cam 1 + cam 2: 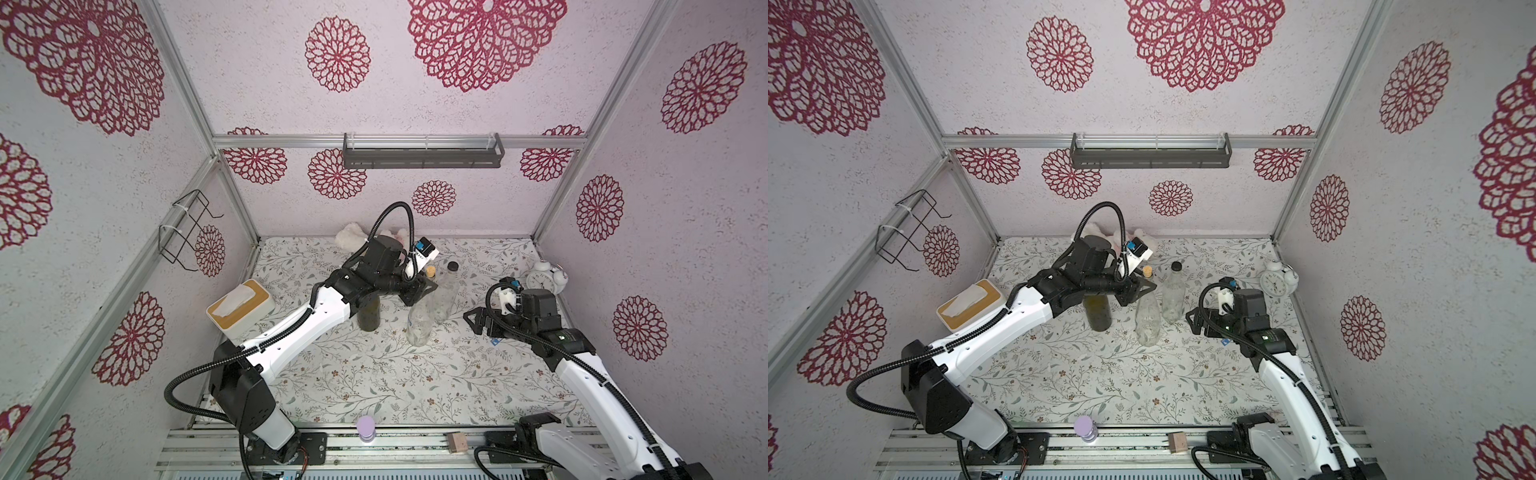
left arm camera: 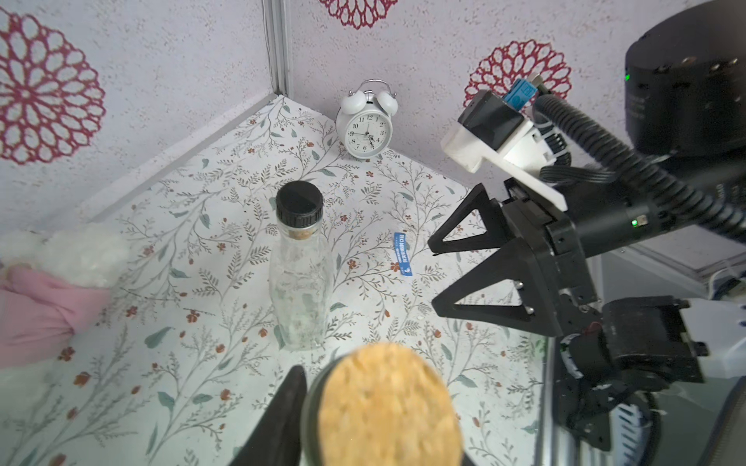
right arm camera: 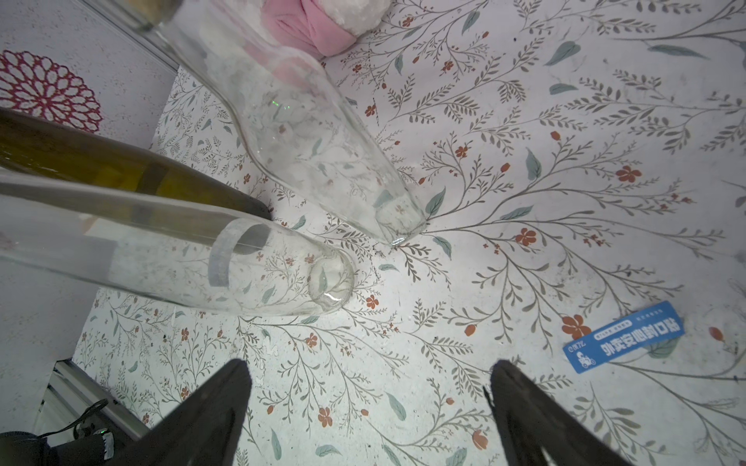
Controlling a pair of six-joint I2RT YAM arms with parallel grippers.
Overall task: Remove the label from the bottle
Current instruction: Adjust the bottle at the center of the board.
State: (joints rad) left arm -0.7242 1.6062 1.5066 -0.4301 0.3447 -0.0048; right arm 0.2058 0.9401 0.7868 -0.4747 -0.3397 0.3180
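- Both top views are looking down from high in front, sharing the whole table (image 1: 374,386)
- Left wrist view is facing the alarm clock (image 2: 365,129), close above the corked bottle (image 2: 387,407)
- Right wrist view is pointing down close to the table; both wrist views are sharing the blue label (image 3: 623,337)

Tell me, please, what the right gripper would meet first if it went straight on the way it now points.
Probably the lower body of the black-capped bottle; the cork-stoppered bottle stands just beside that line, so depth is unsure.
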